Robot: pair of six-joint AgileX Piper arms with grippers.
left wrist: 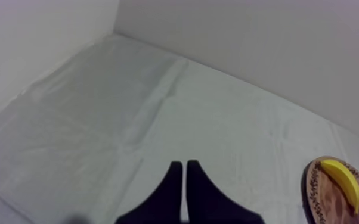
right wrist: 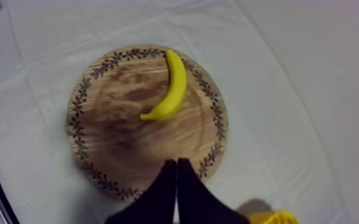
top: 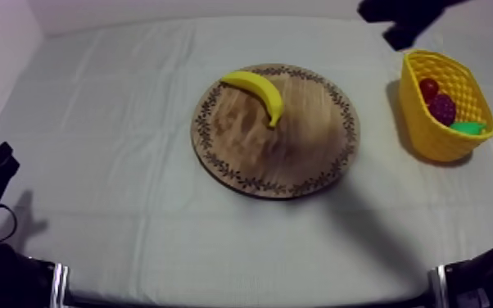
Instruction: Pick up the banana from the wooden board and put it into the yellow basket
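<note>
My left tool [left wrist: 184,167] is resting at the near left over the tabletop [top: 110,164], fingers lying together. My right tool [right wrist: 176,162] is hovering far right by the basket [top: 426,135], fingers together too. The banana [top: 260,88] is lying on the far part of the board [top: 291,156].

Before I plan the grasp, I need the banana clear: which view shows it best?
The right wrist view: the banana lies whole and near, seen from above on the wooden board. The top view shows it whole but farther off; the left wrist view, low and near the right edge.
</note>
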